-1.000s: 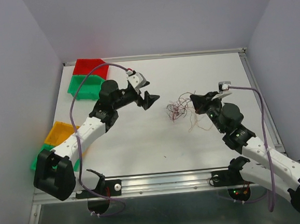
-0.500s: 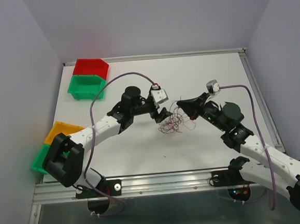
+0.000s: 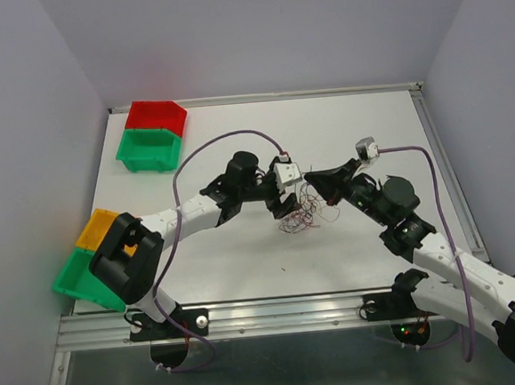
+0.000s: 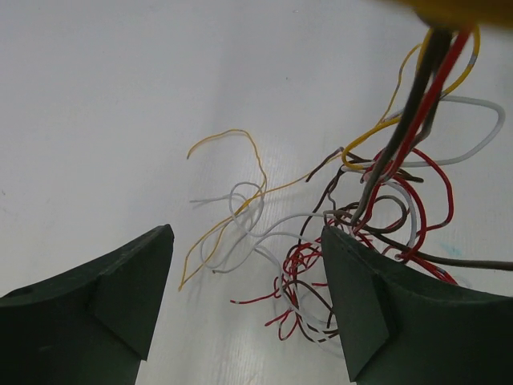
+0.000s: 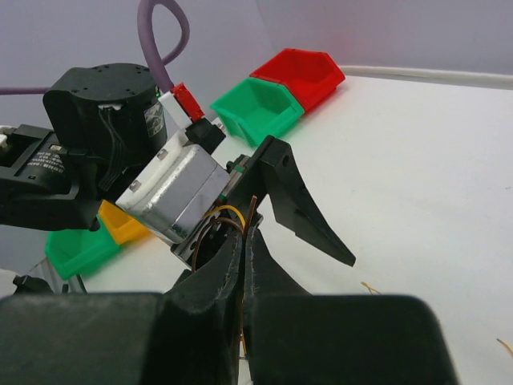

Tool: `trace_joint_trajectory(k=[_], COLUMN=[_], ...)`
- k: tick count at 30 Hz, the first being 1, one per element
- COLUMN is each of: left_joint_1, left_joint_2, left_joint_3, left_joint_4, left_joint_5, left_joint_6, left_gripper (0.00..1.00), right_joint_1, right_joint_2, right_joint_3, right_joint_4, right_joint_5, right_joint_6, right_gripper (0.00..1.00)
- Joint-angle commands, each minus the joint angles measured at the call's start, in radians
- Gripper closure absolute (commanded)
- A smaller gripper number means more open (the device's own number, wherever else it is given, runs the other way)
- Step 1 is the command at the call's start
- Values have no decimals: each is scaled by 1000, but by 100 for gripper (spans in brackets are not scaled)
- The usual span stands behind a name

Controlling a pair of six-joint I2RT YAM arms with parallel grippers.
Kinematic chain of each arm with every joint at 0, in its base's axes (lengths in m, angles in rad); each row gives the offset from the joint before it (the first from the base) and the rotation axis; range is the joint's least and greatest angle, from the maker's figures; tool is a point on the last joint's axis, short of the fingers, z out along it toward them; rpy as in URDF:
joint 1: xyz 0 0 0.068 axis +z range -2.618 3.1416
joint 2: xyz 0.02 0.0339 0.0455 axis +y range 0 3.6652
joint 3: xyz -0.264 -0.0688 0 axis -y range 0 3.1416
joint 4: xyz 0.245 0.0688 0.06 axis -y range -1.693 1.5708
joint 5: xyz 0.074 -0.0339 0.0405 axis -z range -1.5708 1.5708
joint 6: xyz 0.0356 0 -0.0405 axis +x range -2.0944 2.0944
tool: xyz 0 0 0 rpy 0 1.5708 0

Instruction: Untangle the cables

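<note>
While the right gripper (image 3: 312,181) is pinched shut on a few strands, the cables (image 3: 302,216) trail from it down to the table (image 3: 368,121), forming 1 tangle between the 2 arms. The left gripper (image 4: 247,241), jaws apart, hovers over the tangle's left side. Yellow and white loops lie between its fingers, and the red knot lies toward its right finger. The strands are too many to count.
</note>
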Motion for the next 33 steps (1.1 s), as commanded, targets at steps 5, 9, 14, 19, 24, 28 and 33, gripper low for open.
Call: trace_joint_trajectory(k=[5,9,14,19,24,28,33], left_joint_1=[29,60,74,72,25,5,-46], left_joint_2=[-93,-153,-225,-291,-288,-238,-178], left_joint_3=[1,-45,-87,-133,-141,-110,-84], left_joint_4=[53,147,202,179,156,124,122], left_joint_5=[-116,-227,-267,-39,-3,-8,-92], left_joint_6=[-28,-90,-110,-43,19,19,22], left_gripper=[15,13,12,7,1,1,1], right_joint_1=[4,3,4,3,3,4,3], right_joint_2=[-60,-72,-70,-67,-69,-70,-72], right_joint_3=[24,18,15,16,16,16,16], right_joint_4=[56,55,50,50,48,48,50], right_joint_5=[142,177,199,209,203,202,199], right_joint_6=[2,2,0,3,7,10,14], right_gripper=[99,100,99,99,100,100,99])
